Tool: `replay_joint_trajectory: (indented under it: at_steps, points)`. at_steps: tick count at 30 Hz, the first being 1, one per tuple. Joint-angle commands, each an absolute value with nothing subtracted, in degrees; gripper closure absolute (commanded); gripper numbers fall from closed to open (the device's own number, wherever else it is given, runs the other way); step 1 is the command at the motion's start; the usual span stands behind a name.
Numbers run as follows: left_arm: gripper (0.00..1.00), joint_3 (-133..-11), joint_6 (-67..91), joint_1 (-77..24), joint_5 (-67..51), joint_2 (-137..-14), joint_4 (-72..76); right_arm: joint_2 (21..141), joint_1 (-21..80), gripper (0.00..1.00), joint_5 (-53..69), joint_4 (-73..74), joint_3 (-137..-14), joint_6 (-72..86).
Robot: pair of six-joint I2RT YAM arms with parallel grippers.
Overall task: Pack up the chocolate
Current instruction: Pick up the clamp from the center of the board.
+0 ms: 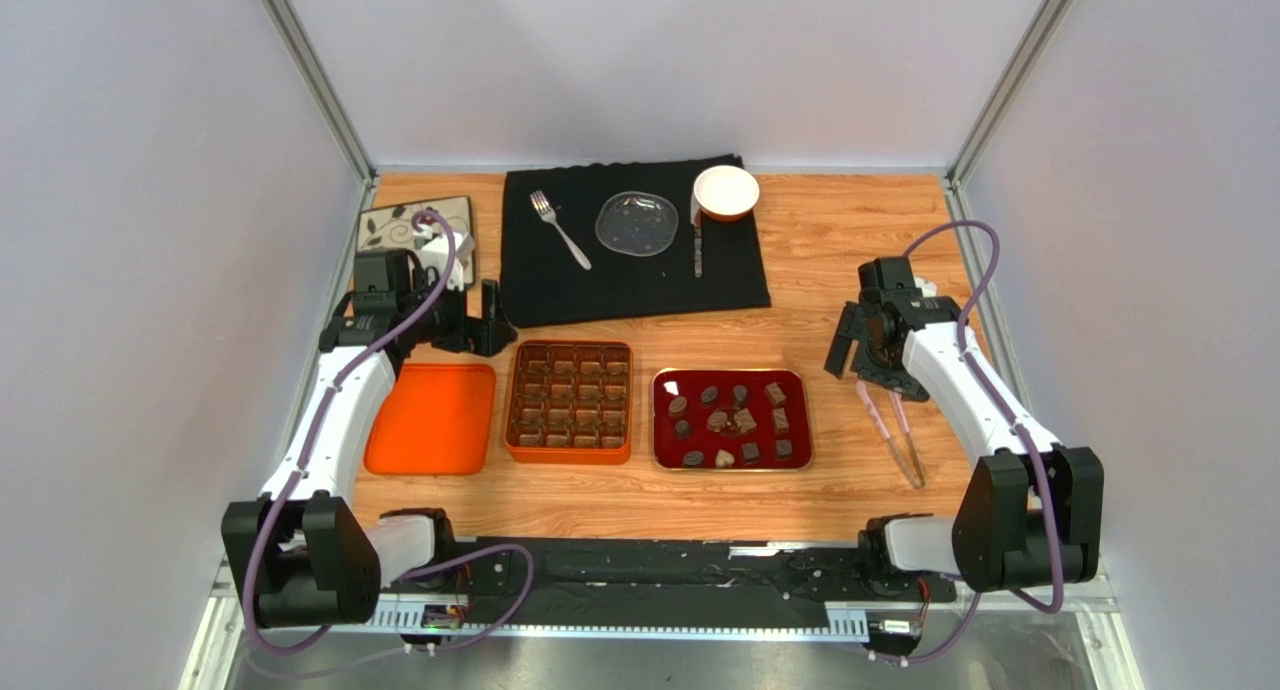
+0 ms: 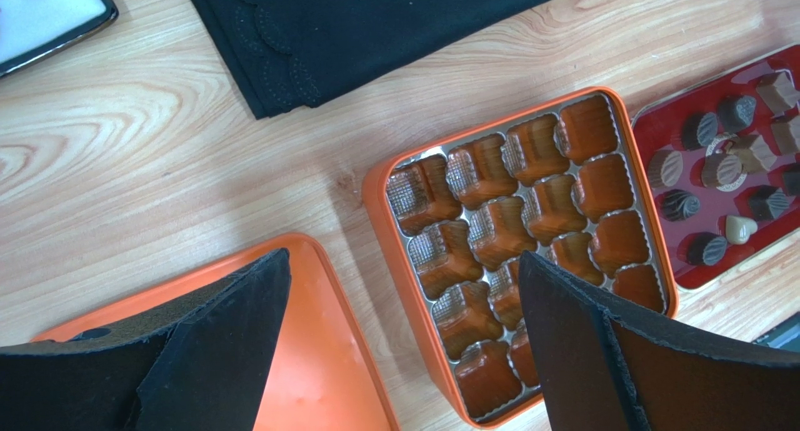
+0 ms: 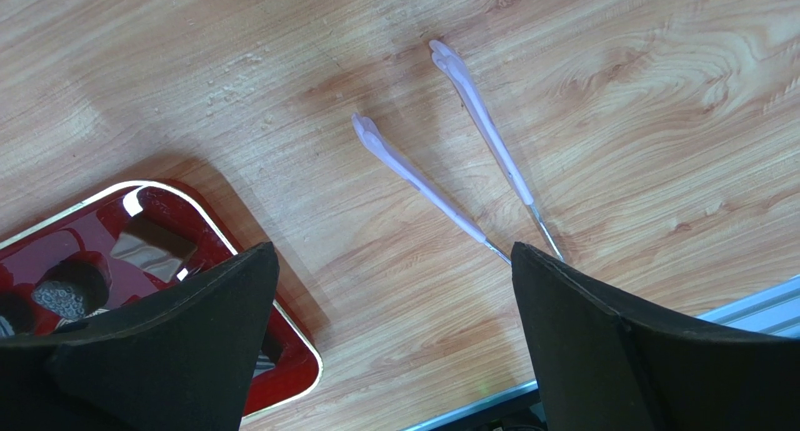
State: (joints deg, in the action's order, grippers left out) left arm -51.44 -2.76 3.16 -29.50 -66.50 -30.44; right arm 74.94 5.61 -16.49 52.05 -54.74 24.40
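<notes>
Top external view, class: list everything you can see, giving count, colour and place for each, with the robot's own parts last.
orange box: one, orange, compartments empty, near centre
lid: one, orange, left of the orange box
red tray: one, red, right of the orange box
chocolate: about a dozen, dark brown, some lighter, in the red tray
cloth: one, black, far middle
fork: one, silver, on the cloth, left side
plate: one, clear, on the cloth
knife: one, silver, right of the plate
bowl: one, white inside, red outside, cloth's far right corner
tongs: one pair, pale lilac, right of the red tray
tile: one, white, dark rim, far left
left gripper: one, black, open, near the lid
right gripper: one, black, open, by the tongs
</notes>
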Motion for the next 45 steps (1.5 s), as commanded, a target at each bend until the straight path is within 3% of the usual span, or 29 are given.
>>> replay_joint_trajectory:
  at_steps: [1, 7, 32, 35, 42, 45]
  points:
    - [0.01, -54.2, -2.6, 3.6, -30.0, -65.7, -30.8, 76.9, 6.0, 0.00, -17.3, 52.3, -54.8, 23.7]
    - [0.01, -54.8, -2.8, 4.0, -30.1, -66.4, -30.8, 76.7, 5.9, 0.05, -15.0, 46.7, -50.0, 22.2]
    - [0.01, -53.8, -4.6, 6.0, -30.2, -66.5, -30.8, 89.7, 4.2, 0.21, -17.8, 39.2, -52.6, 19.6]
    - [0.01, -53.7, -4.8, 6.3, -30.1, -66.5, -30.8, 91.2, 3.9, 0.30, -16.4, 38.8, -52.7, 19.5]
    - [0.01, -53.4, -4.8, 6.9, -29.7, -66.2, -31.0, 91.6, 3.8, 0.72, -14.4, 38.1, -52.6, 19.5]
    - [0.01, -53.3, -5.0, 6.9, -29.4, -65.8, -31.3, 90.6, 3.9, 0.75, -14.6, 38.1, -52.3, 19.5]
